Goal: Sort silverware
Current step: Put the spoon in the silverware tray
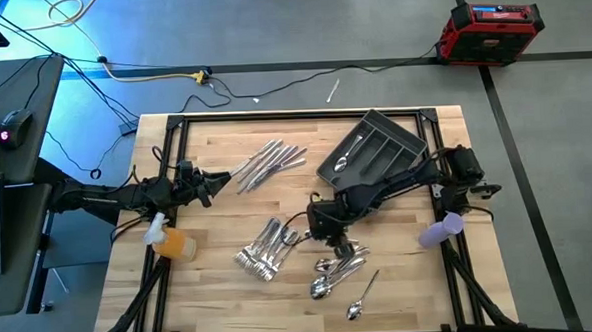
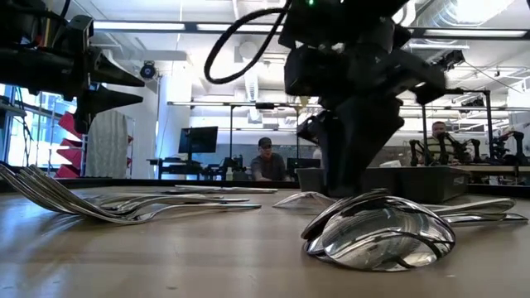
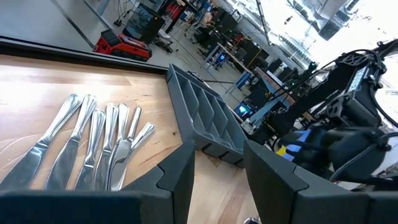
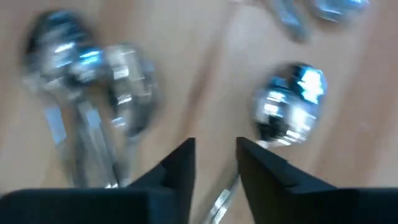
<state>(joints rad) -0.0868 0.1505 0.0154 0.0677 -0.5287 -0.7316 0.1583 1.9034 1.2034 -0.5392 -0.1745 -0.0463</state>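
The silverware lies in groups on the wooden table: knives point(image 1: 271, 159) point(image 3: 93, 143), forks point(image 1: 265, 249) point(image 2: 83, 203), a heap of spoons point(image 1: 335, 266) point(image 2: 377, 232) point(image 4: 289, 102), and one spoon point(image 1: 359, 301) apart from them. One piece point(image 1: 341, 164) lies in the dark grey tray point(image 1: 405, 136) point(image 3: 205, 112). My right gripper point(image 1: 342, 246) point(image 4: 216, 158) point(image 2: 339, 186) is open, pointing down just over the far end of the spoon heap. My left gripper point(image 1: 221, 177) point(image 3: 217, 168) is open, level, left of the knives. My right gripper comes at the spoons from above, pointing down. A thin spoon handle point(image 4: 219, 198) shows in the gap between the fingers. I cannot tell whether the fingers touch it.
The tray sits slantwise at the far right of the table. An orange and white bottle point(image 1: 166, 239) stands at the left edge and a purple one point(image 1: 441, 230) at the right edge. Bare wood lies between the knives and the forks. People sit in the room beyond.
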